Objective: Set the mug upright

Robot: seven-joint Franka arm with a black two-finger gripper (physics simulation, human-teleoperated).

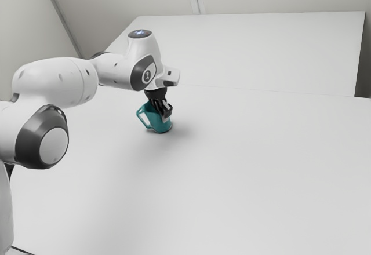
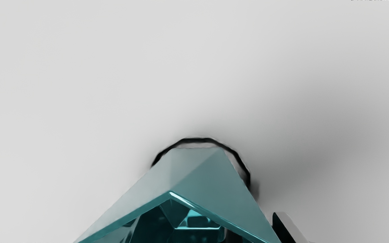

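Tabletop [image 1: 249, 156] edges lie well off the mug [image 1: 153, 119]; the end effector [image 1: 166, 115] is at its rim, but its opening and hold I cannot tell.

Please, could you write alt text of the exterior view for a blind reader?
A white robot arm reaches in from the exterior view's left, its black gripper at a teal mug, with a pale table beneath.

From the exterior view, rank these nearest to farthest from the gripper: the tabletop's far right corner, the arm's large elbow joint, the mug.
1. The mug: nearest, right at the gripper, just under the hand.
2. The elbow joint: off toward the exterior view's left.
3. The tabletop's far corner: farthest, up at the exterior view's right.
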